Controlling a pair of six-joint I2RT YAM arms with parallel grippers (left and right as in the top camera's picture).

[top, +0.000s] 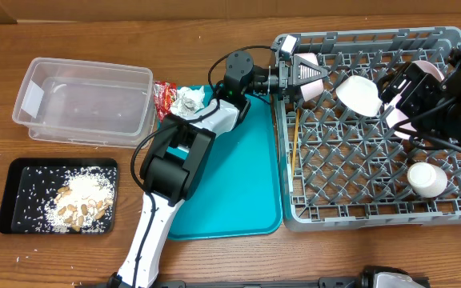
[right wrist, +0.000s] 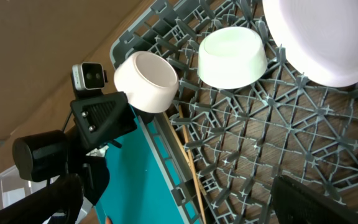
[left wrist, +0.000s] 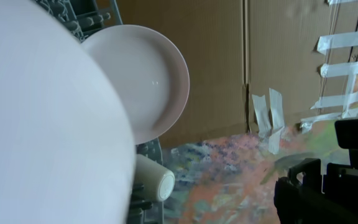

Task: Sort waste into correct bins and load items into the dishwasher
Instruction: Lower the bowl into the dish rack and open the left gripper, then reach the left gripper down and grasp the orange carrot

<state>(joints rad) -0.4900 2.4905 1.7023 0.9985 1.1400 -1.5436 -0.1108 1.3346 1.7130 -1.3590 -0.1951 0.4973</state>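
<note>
— Wooden worktop (top: 214,264) is seen under everything, with brown boarding (left wrist: 216,62) behind. What is being done on it?

— A small white cup (top: 314,82) is being set into the back left corner of the grey dish rack (top: 374,214) by the left tool (top: 298,75). The cup is tilted on its side among the pegs, right at the tool's tip.

— Is the cup gripped?

— No, the left tool is fully open. The left wrist view is filled by white crockery with the fingers hidden, and from above the dark jaws stand out around the cup. The right tool (top: 397,96) is held wide open over the rack with nothing in it, near the upright plate (right wrist: 328,37).

— How should the step be finished well?

— The cup is already released, so the retreat can be made. The left tool would then best be drawn straight back along its own line, toward the teal tray (top: 238,200), so that the cup is not dragged or rolled off its pegs. A sideways swing is better avoided. The white bowl (top: 361,94) is near, and the chopsticks (top: 294,156) lie along the rack's left side, just in front of the cup.

— What is left to be sorted?

— The red wrapper (top: 165,91) and the crumpled paper (top: 189,98) are lying in the back left corner of the teal tray, not yet binned. Food scraps (top: 78,200) are already held in the black tray (top: 10,200).
</note>
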